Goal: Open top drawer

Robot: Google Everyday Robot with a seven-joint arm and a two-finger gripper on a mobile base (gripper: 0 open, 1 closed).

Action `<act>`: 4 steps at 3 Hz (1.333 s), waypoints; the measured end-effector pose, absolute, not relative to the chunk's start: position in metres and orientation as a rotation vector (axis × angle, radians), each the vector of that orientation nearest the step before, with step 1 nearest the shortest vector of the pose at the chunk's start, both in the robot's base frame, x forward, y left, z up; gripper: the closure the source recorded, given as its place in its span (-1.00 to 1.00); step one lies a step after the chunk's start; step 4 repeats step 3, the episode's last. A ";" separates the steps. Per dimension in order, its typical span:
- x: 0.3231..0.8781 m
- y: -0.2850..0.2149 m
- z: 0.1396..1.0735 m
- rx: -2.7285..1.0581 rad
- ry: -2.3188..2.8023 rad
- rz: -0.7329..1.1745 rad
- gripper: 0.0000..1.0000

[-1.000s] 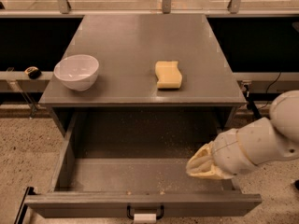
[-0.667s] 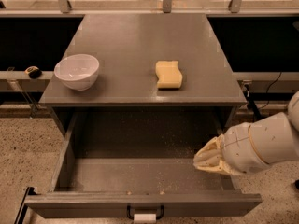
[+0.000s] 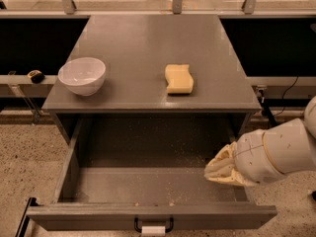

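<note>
I see drawer (image 3: 98,216) standing open, gripper (image 3: 220,169) inside at its right wall. 1 bowl (image 3: 82,75), 1 sponge (image 3: 178,79) on cabinet top (image 3: 148,38), well apart.

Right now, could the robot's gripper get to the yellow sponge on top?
Probably yes. The gripper sits low at the right side of the open top drawer; once raised above the cabinet top, nothing blocks the sponge.

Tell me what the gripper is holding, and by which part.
Nothing that shows: the cream gripper hangs over the right side of the pulled-out wide grey top drawer, clear of its black handle.
</note>
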State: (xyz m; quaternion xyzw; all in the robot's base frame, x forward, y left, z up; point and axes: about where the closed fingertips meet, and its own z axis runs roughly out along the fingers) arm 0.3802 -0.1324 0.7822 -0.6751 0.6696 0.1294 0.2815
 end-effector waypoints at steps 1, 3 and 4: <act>0.380 -0.132 0.782 -1.809 1.794 0.347 -0.77; 0.380 -0.132 0.782 -1.809 1.794 0.347 -1.00; 0.380 -0.132 0.782 -1.809 1.794 0.347 -1.00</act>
